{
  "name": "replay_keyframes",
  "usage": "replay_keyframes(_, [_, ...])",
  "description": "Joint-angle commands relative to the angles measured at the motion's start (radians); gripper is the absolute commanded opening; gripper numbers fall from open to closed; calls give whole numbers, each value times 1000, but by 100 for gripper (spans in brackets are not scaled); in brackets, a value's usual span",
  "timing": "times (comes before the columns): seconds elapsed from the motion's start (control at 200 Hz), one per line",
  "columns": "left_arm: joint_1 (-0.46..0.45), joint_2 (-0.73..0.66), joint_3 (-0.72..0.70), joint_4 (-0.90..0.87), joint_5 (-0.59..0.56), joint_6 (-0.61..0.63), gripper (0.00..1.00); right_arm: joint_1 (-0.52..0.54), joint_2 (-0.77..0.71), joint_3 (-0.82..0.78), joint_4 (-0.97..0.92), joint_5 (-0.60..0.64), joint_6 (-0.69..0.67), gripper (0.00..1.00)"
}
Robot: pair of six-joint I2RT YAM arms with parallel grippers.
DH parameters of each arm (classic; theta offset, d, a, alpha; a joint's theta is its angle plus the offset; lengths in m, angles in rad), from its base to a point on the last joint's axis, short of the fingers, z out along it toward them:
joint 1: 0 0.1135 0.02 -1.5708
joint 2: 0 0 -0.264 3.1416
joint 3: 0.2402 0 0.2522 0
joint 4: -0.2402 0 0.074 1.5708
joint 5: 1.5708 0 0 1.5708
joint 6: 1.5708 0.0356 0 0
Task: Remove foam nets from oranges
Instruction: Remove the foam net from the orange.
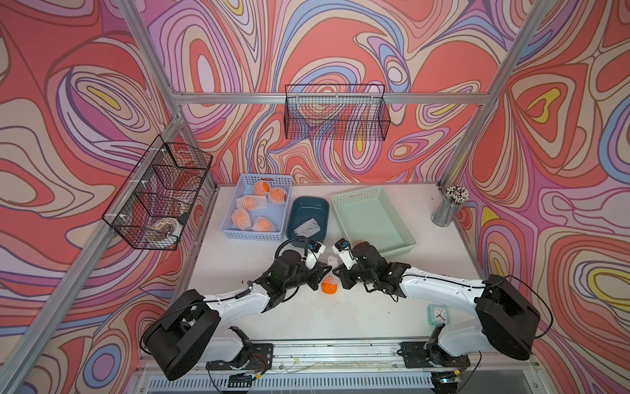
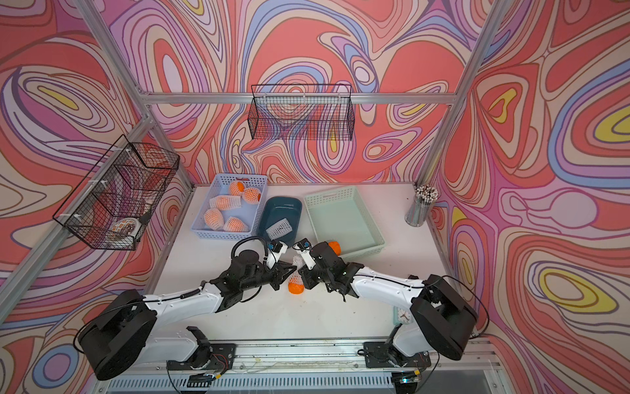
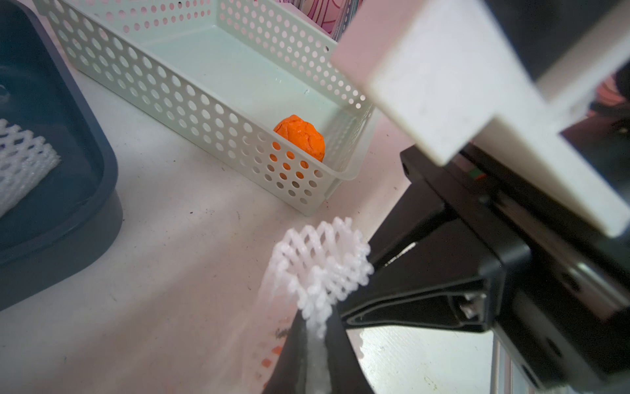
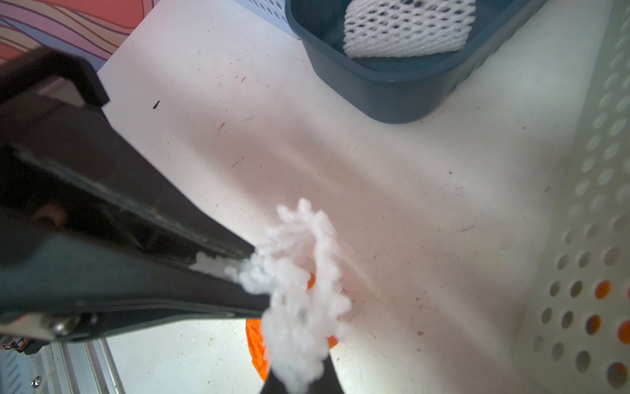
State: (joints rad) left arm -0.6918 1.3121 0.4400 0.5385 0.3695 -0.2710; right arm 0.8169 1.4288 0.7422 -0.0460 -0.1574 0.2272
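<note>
Both top views showed netted oranges (image 1: 259, 208) in the blue basket (image 1: 250, 234); mid-table, the left gripper (image 3: 314, 337) pinched the foam net (image 1: 332, 262) stretched up from a tabletop orange (image 1: 329, 288), and the right gripper (image 4: 300, 378) clamped that net's other side.

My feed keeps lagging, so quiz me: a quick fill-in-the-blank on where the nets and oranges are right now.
The dark bin holds ____ loose net.
The pale green basket holds ____ bare orange.
The lavender basket holds ____ netted oranges.
The left hand and right hand both pinch the ____ on the table orange.
Missing: one, one, five, net.
</note>
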Motion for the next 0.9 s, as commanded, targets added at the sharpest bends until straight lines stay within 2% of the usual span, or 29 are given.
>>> replay_keyframes(0.0, [5,-32,-4,14,-36,-41,24,-4,-20,26,-15,2,4,0])
replay_keyframes(0.04, [5,-40,-6,16,-38,-48,29,-4,-20,26,-17,1,4,0])
replay_keyframes(0.145, [5,-62,-9,11,-56,-69,50,-4,-19,26,-23,0,4,0])
replay_keyframes(0.376, [5,-120,-18,-32,-114,-81,77,-4,-27,32,-41,6,9,0])
replay_keyframes(0.641, [5,-254,-22,-128,-174,-91,88,-5,-57,66,-90,11,26,0])
replay_keyframes(0.811, [5,-456,-11,-299,-262,-78,95,-11,-94,163,-250,70,45,0])
replay_keyframes(0.896, [5,-566,10,-425,-305,-60,97,-57,-108,243,-367,94,76,0])
